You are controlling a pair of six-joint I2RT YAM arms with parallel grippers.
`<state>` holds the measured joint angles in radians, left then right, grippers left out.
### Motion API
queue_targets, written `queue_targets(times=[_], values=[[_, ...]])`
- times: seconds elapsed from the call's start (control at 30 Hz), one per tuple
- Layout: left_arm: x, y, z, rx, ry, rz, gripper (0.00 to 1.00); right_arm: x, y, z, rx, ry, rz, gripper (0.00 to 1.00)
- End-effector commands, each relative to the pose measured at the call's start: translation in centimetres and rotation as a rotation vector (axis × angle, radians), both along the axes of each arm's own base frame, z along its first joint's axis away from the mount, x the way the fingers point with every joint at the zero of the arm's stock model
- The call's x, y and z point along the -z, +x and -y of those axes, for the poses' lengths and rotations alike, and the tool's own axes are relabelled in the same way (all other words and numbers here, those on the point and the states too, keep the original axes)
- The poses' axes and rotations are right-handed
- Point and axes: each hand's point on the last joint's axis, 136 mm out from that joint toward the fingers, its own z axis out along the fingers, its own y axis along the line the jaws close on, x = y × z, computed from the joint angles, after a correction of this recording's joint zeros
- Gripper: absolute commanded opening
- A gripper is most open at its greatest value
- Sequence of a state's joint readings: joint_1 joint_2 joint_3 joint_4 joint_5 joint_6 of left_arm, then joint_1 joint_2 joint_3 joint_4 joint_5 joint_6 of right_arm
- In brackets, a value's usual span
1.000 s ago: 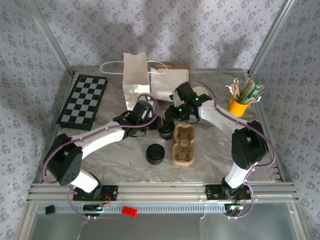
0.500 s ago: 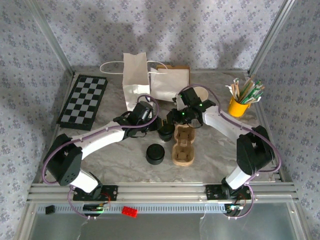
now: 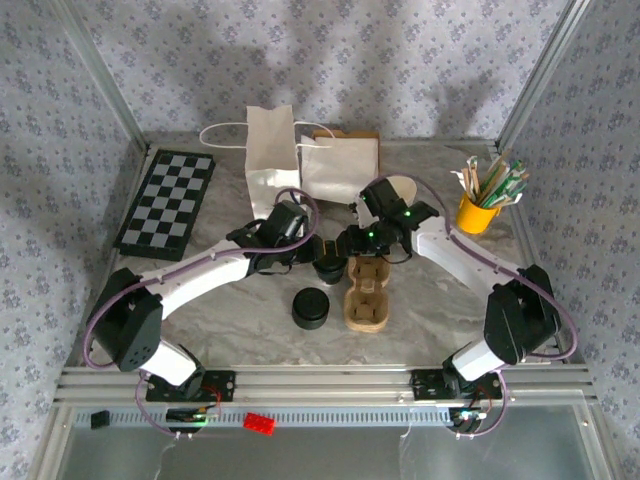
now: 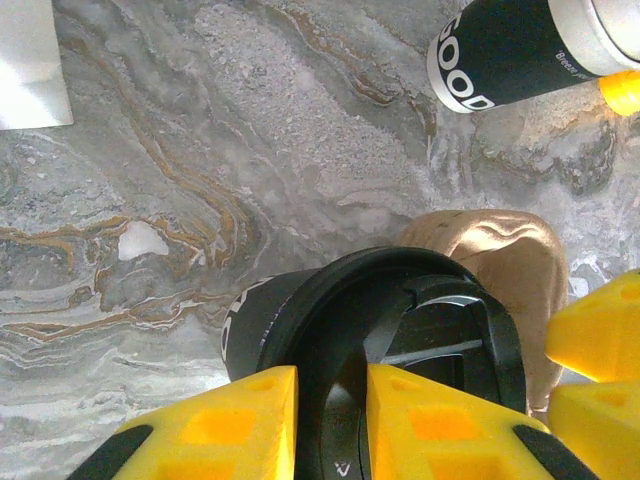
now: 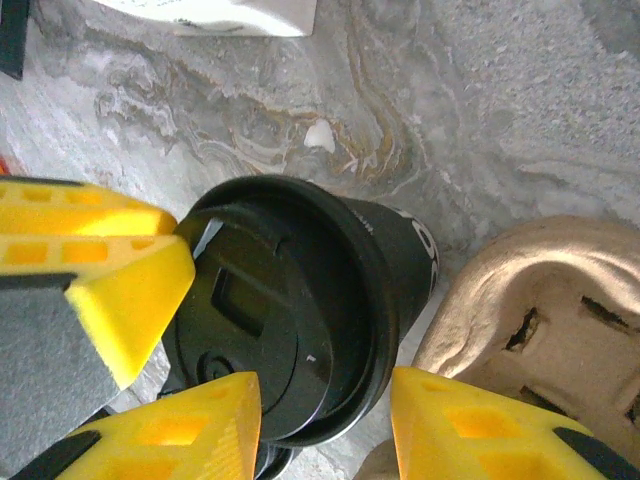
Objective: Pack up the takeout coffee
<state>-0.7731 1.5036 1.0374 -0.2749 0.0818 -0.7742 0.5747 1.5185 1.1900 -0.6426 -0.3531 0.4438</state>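
The takeout coffee (image 3: 330, 266) stands on the marble table just left of the cardboard carrier (image 3: 366, 295); it is a dark-sided cup with a black lid. My left gripper (image 3: 318, 256) reaches it from the left. In the left wrist view, the yellow fingers of the left gripper (image 4: 332, 420) are parted over the lid of the coffee (image 4: 330, 320). My right gripper (image 3: 352, 246) comes in from the right. The right wrist view shows the right gripper (image 5: 325, 420) open astride the near edge of the coffee (image 5: 300, 300), a gap showing beside one finger.
A squat stack of black lids (image 3: 311, 308) sits in front of the cup. Two white paper bags (image 3: 272, 165) stand at the back, a checkerboard (image 3: 168, 200) lies far left, and a yellow pot of stirrers (image 3: 480, 205) stands at the right. A dark-banded cup (image 4: 500, 55) lies beyond.
My right gripper has come toward the front from behind the carrier to the cup's lid, and its jaws have widened. The left gripper has stayed at the cup.
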Motion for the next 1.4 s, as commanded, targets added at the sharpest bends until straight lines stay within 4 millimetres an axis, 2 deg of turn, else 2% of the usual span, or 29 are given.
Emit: queue_targets(times=[0.0,0.07,0.1,0.27,0.47,0.67,0.8,1.17,1.27,1.37], values=[[0.4,-0.8,-0.8,0.014,0.039,-0.022,0.26,0.3,-2.0,-0.1,-0.057,-0.028,-0.029,0.42],[0.5,-0.9,-0.6,0.021,0.038,-0.031,0.26,0.9,-2.5,-0.1,-0.069,-0.044,-0.051,0.42],[0.6,-0.9,-0.5,0.026,0.038,-0.035,0.26,0.0,-2.0,-0.5,-0.07,-0.041,-0.033,0.42],[1.4,-1.0,-0.4,0.028,0.045,-0.046,0.25,0.8,-2.6,-0.6,-0.084,-0.083,-0.062,0.42],[1.7,-1.2,-0.5,0.028,0.044,-0.054,0.24,0.8,-1.7,-1.2,-0.083,-0.098,-0.065,0.41],[2.0,-1.2,-0.7,0.024,0.051,-0.054,0.23,2.5,-2.2,-0.4,-0.083,-0.161,-0.112,0.41],[2.4,-1.3,-0.8,0.023,0.063,-0.067,0.23,2.9,-3.1,-0.1,-0.096,-0.187,-0.124,0.39],[3.6,-2.0,-0.9,0.024,0.065,-0.088,0.23,8.0,-5.2,1.8,-0.105,-0.286,-0.204,0.35],[3.6,-1.9,-0.8,0.028,0.067,-0.086,0.23,7.7,-4.5,1.8,-0.093,-0.288,-0.185,0.34],[3.2,-1.6,-0.5,0.031,0.059,-0.074,0.23,5.8,-3.8,1.4,-0.083,-0.272,-0.128,0.34]])
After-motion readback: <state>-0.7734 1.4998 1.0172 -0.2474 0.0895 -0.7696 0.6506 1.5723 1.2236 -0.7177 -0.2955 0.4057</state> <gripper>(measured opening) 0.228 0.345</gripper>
